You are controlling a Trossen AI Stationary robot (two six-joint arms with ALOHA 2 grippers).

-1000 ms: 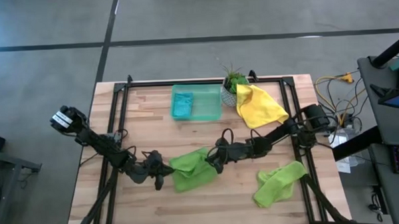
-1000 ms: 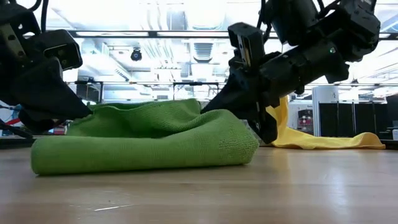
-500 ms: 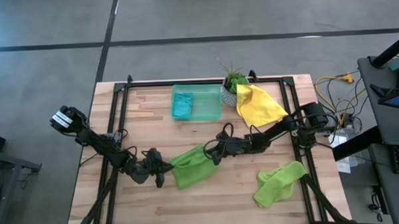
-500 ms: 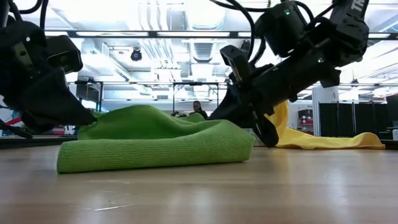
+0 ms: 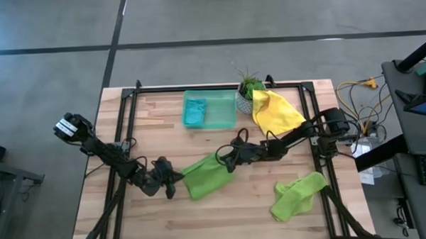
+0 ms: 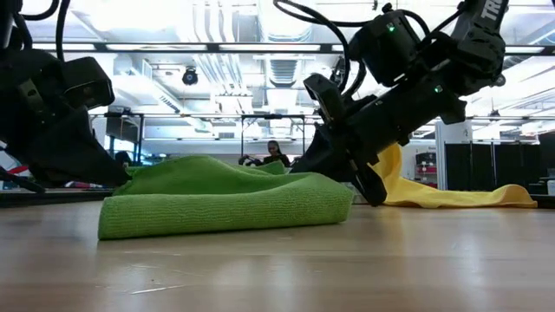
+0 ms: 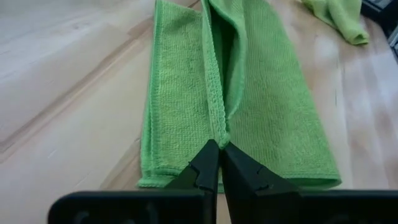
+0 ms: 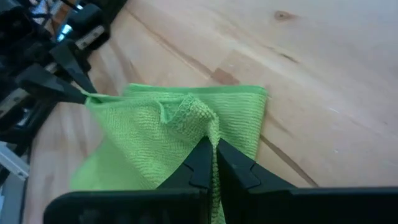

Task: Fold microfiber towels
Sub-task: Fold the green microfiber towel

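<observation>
Lime-green microfiber, crumpled in a heap, lies nearest the front edge of the wooden table [image 5: 152,221] on the right side: the second green towel [image 5: 296,194], untouched. Just beyond it, near the middle of the table, the folded lime-green towel [image 5: 205,175] lies stretched between both arms. The left claw [image 5: 174,180] is clamped together on the towel's left end, its tips pinching a hemmed edge [image 7: 217,138]. The right claw [image 5: 224,161] is clamped on the opposite end, where a bunched corner rises between its closed fingers [image 8: 200,163]. Seen from table height, the towel's held upper part rises in a hump behind a thick, rounded fold on the wood. Farther back, the yellow towel [image 5: 277,111] is spread loosely near the right rear, touching a small potted plant [image 5: 248,88]. Beside the plant sits a translucent green tray [image 5: 226,117] with the teal-blue towel [image 5: 194,113] inside its left half.
</observation>
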